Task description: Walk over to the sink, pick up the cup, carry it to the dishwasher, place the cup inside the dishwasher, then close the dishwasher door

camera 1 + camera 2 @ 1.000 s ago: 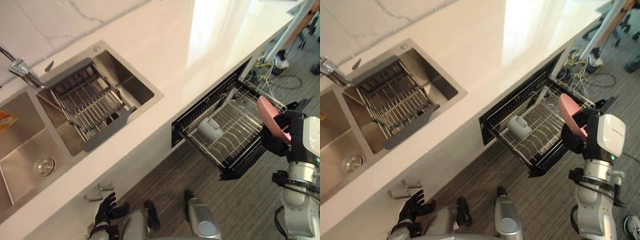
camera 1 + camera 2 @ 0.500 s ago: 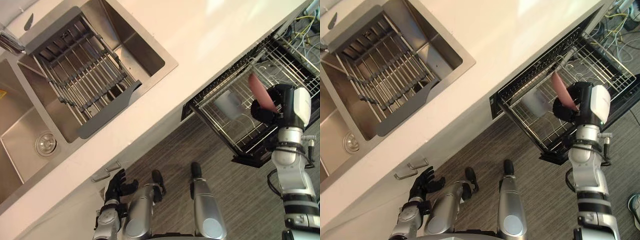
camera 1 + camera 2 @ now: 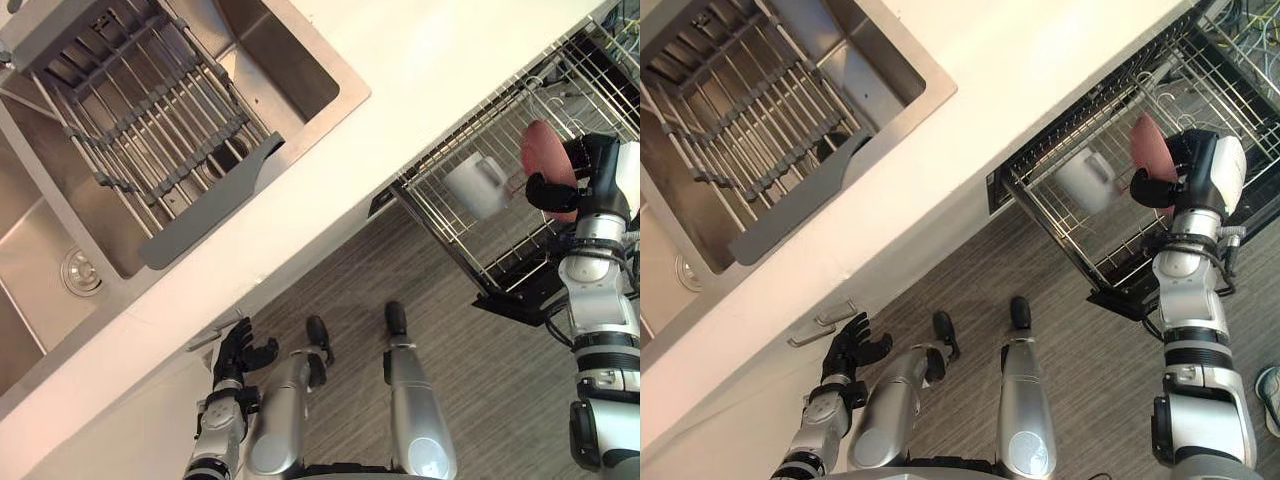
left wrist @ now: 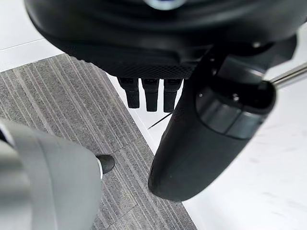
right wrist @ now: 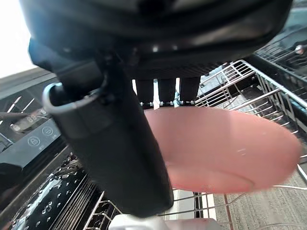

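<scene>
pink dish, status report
Right hand shut on pink dish, above the dishwasher rack. Left hand open, idle low. White mug in rack, close beside.

The dishwasher's pulled-out wire rack [image 3: 455, 240] holds one white mug [image 3: 476, 186].

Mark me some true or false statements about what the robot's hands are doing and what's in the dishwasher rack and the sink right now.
1. The right hand holds a pink round dish by the pulled-out wire dishwasher rack. True.
2. That wire rack is empty. False: a white mug lies in it.
3. The left hand grips the drainer in the sink. False: it hangs low by the cabinet front, fingers relaxed, holding nothing.
4. A grey slatted drainer sits across the steel sink. True.
</scene>
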